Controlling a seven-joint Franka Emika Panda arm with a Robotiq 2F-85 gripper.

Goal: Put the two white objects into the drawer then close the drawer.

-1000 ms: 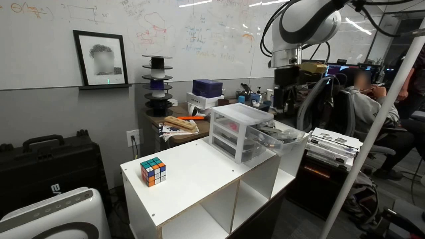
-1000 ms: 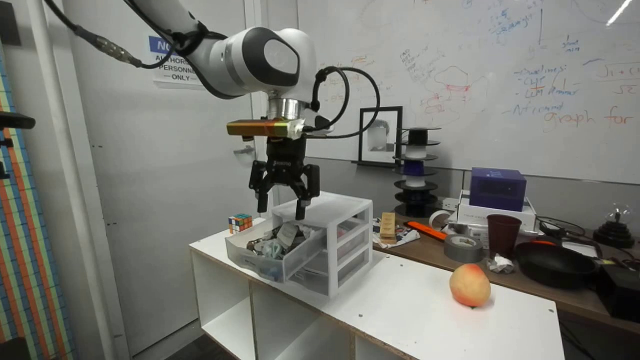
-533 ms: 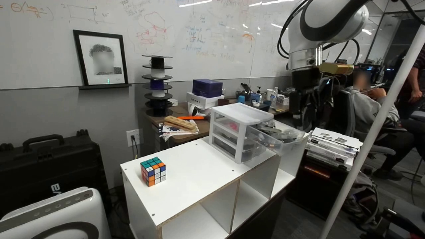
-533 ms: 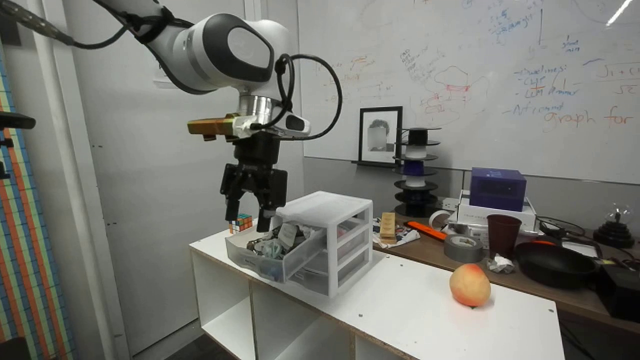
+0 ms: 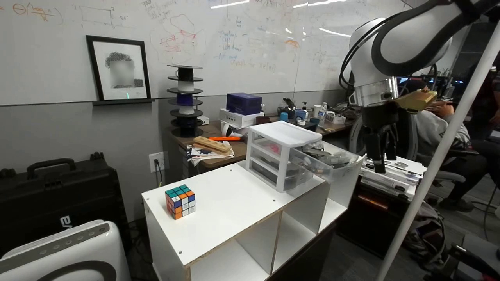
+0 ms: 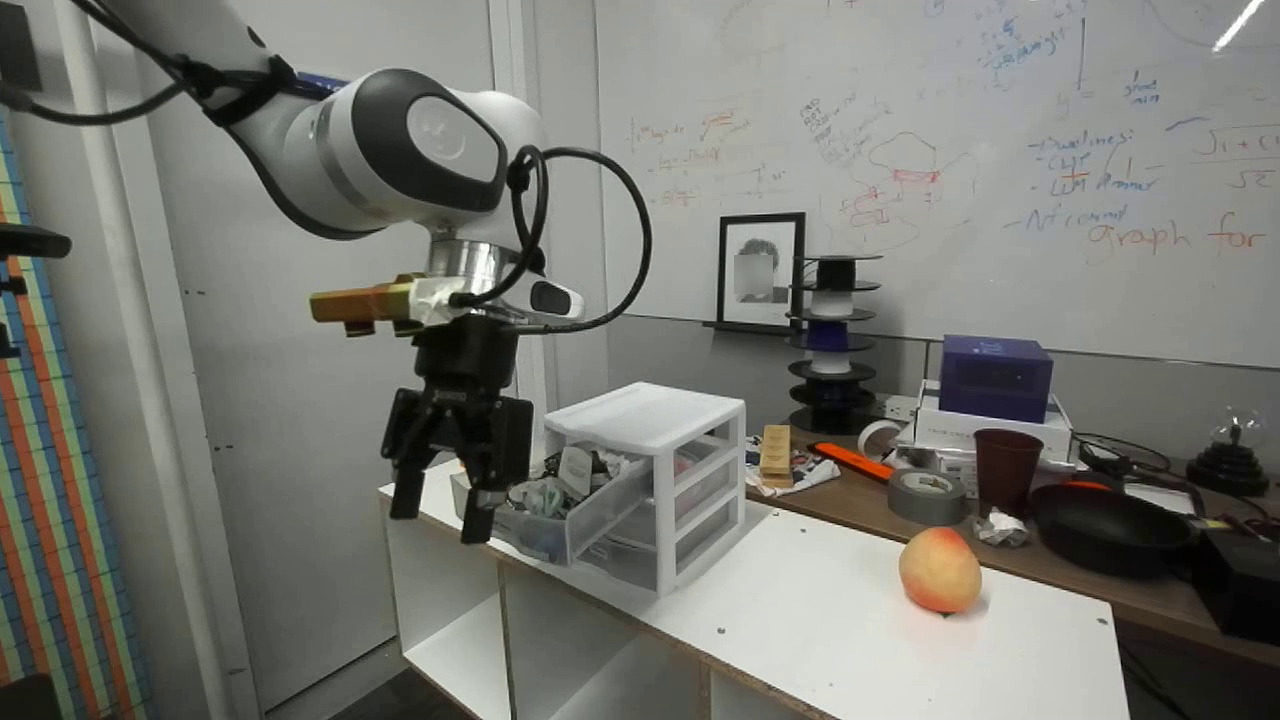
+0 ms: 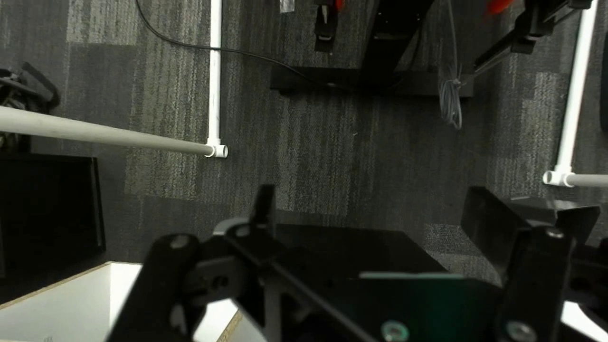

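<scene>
The translucent drawer [image 6: 612, 512] is the top one of the small white drawer unit [image 6: 650, 415] and is pulled well out; it also shows in an exterior view [image 5: 336, 174]. It holds a heap of grey and whitish items. One flat whitish-grey item [image 6: 577, 470] stands out on the heap; a second white object cannot be told apart. My gripper [image 6: 441, 517] is open and empty, just beyond the drawer's front end, with its fingers pointing down at about drawer height. It shows in an exterior view [image 5: 384, 164] and, over the floor, in the wrist view [image 7: 373, 192].
The drawer unit stands on a white open shelf cabinet [image 5: 222, 214]. A puzzle cube [image 5: 180, 201] and a peach [image 6: 940, 570] lie on its top. A white pole [image 5: 441, 156] stands near the arm; papers [image 5: 394, 166] are stacked beyond the drawer. A cluttered desk [image 6: 860, 505] is behind.
My gripper has moved from above the drawer out past its front end and lower, tilting slightly. Its fingers stay open. The drawer and its contents have not moved.
</scene>
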